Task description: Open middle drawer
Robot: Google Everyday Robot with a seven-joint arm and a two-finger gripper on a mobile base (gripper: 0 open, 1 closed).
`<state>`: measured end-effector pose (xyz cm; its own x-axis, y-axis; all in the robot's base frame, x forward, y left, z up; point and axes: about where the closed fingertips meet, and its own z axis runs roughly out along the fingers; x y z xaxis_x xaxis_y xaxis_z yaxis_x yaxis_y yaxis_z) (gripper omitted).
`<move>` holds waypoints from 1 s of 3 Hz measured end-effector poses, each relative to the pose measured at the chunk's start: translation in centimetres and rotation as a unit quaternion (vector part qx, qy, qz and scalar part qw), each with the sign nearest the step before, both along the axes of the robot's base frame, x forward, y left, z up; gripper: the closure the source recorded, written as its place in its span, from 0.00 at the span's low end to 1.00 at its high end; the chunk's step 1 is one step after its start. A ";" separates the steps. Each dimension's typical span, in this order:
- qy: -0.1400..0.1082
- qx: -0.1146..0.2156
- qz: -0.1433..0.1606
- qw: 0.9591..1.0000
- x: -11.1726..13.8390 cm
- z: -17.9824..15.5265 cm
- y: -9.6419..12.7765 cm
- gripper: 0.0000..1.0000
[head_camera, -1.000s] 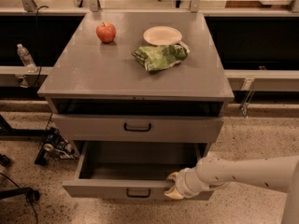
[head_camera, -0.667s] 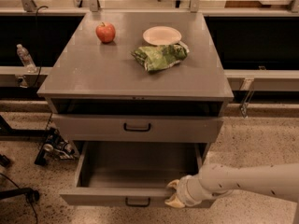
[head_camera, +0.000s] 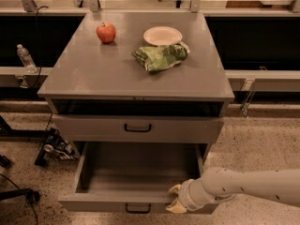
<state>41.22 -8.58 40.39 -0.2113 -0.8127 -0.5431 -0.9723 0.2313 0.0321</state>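
The middle drawer (head_camera: 103,203) is a grey metal tray pulled well out toward me, its inside bare, with a small black loop handle (head_camera: 138,209) at the centre of its flat front. My gripper (head_camera: 174,198) reaches in from the lower right on a white arm (head_camera: 243,185). Its yellowish fingers (head_camera: 175,188) straddle the top edge of the drawer's front, right of the handle, one inside and one outside. The drawer above (head_camera: 93,128) is shut and has its own black handle.
On the cabinet top (head_camera: 93,74) lie a red apple (head_camera: 106,32), a white plate (head_camera: 162,35) and a green crumpled bag (head_camera: 161,56). A water bottle (head_camera: 26,57) stands on the left ledge. Cables and gear (head_camera: 54,149) lie on the floor at left.
The middle drawer has slid further out toward me, and my gripper has moved back with it while staying on the front edge.
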 end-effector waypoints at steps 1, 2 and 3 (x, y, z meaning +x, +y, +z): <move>0.001 0.000 0.001 1.000 -0.1 -0.1 0.1 0.74; 0.002 0.001 0.001 1.000 -0.1 -0.1 0.2 0.51; 0.002 0.001 0.002 1.000 -0.2 -0.2 0.2 0.28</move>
<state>41.02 -8.35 40.23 -0.2102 -0.8125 -0.5438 -0.9732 0.2268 0.0373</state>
